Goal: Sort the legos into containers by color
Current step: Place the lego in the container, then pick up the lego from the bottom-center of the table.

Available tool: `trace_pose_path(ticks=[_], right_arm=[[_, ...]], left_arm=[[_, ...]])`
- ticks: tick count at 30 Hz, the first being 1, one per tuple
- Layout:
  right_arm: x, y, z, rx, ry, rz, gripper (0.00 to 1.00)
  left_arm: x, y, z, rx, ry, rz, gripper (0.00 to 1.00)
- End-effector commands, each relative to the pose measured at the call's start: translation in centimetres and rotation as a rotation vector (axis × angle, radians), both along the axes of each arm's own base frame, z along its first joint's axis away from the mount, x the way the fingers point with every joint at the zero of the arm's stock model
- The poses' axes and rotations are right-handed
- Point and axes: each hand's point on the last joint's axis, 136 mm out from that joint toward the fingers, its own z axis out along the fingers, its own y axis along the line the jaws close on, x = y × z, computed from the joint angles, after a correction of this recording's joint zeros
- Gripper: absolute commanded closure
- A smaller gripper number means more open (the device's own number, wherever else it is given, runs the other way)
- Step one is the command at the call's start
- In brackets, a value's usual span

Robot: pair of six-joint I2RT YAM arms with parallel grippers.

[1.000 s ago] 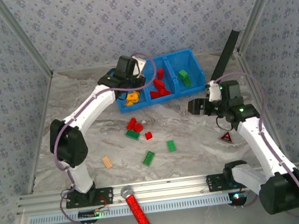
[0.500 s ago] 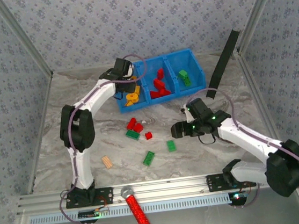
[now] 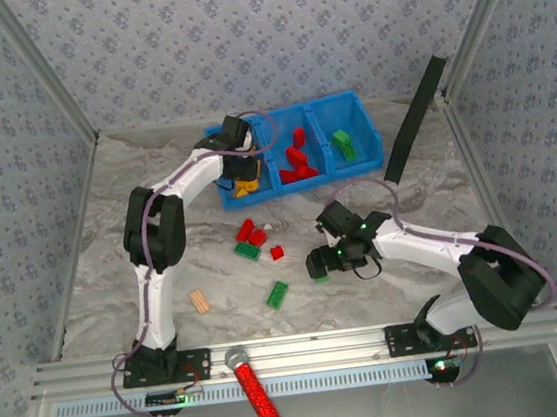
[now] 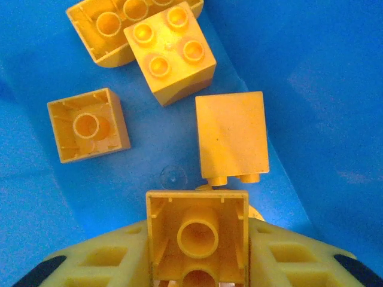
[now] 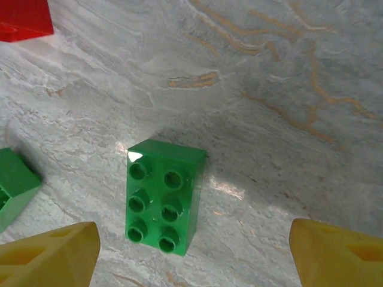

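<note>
The blue tray (image 3: 349,101) stands at the back with yellow legos (image 3: 247,184) in its left compartment, red ones (image 3: 296,161) in the middle and green ones (image 3: 343,143) on the right. My left gripper (image 3: 241,170) reaches down into the left compartment. It is shut on a yellow brick (image 4: 197,236) whose hollow underside faces the camera, just above several loose yellow bricks (image 4: 231,134) on the tray floor (image 4: 311,89). My right gripper (image 3: 317,262) hangs open over a green six-stud brick (image 5: 164,197) lying on the table, fingers (image 5: 57,251) wide apart on either side.
Loose on the marble table are red bricks (image 3: 251,234), a green brick (image 3: 247,251), a small red one (image 3: 277,253) and a green one (image 3: 277,293). A tan ridged block (image 3: 200,301) lies left; a red glittery stick (image 3: 260,397) crosses the front rail. A black strip (image 3: 414,120) leans at back right.
My right arm swung left and down from the right side to hover over the green brick. The left gripper dropped lower into the tray's left compartment with the yellow brick.
</note>
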Motion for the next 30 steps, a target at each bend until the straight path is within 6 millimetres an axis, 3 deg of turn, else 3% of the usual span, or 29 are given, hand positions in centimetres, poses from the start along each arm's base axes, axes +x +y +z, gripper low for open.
trace_pose_path(ticks=[1, 8, 13, 18, 23, 26, 30], right_arm=[[1.0, 0.9, 0.1, -0.02, -0.025, -0.001, 0.18], [1.4, 1.8, -0.8, -0.097, -0.03, 0.057, 0.28], [1.3, 2.0, -1.8, -0.129, -0.009, 0.076, 0.37], [1.2, 1.3, -2.8, -0.206, 0.024, 0.091, 0.53], [1.6, 0.8, -2.7, -0.258, 0.032, 0.126, 0.68], [2.9, 0.2, -0.9, -0.269, 0.013, 0.125, 0.7], [7.3, -2.4, 3.4, -0.293, -0.087, 0.09, 0.7]], left_arm=[[0.0, -0.4, 0.4, -0.019, 0.006, -0.002, 0.57], [-0.4, -0.4, 0.6, -0.019, 0.006, -0.017, 0.41], [-0.8, -0.1, 2.5, -0.042, -0.032, -0.01, 0.38], [-1.4, 0.3, 6.9, -0.07, -0.103, -0.007, 0.37], [-4.1, 2.0, 13.0, -0.129, -0.224, 0.02, 0.34], [-6.2, 3.5, 16.5, -0.153, -0.299, 0.036, 0.31], [-9.4, 4.8, 20.5, -0.21, -0.385, 0.019, 0.29]])
